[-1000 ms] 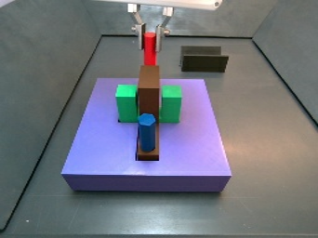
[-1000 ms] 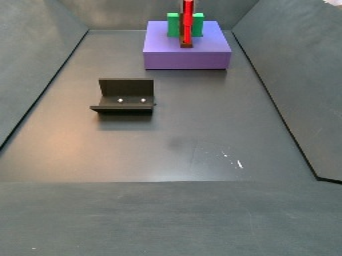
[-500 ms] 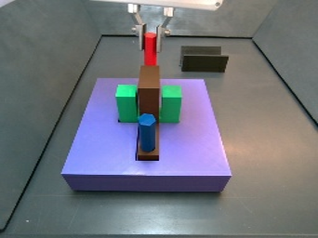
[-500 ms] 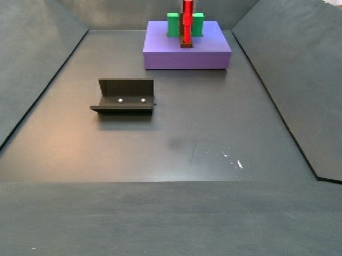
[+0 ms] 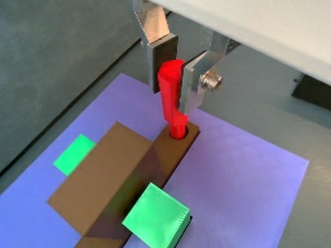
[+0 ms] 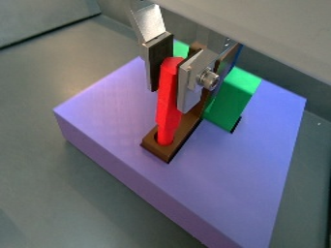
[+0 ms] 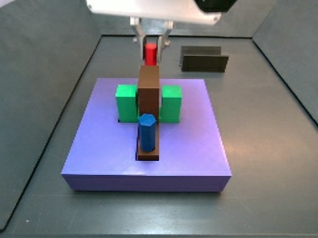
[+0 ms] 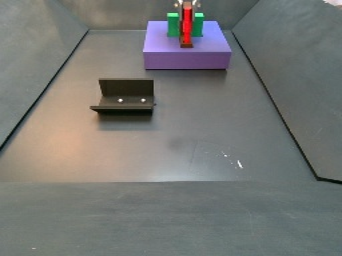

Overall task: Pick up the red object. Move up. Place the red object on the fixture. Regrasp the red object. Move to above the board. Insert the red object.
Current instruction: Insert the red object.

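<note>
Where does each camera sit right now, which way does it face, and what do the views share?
Both wrist views: on the wrist, looking down past the gripper shut on the red object, over the board.
Side view: beyond the board's blue-peg end, facing the fixture; gripper shows.
Side view: across the floor, fixture near, board far.
All share the red object.

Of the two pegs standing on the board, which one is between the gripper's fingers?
The red object, upright at the brown bar's end between the gripper fingers. The blue peg stands free at the bar's opposite end.
</note>
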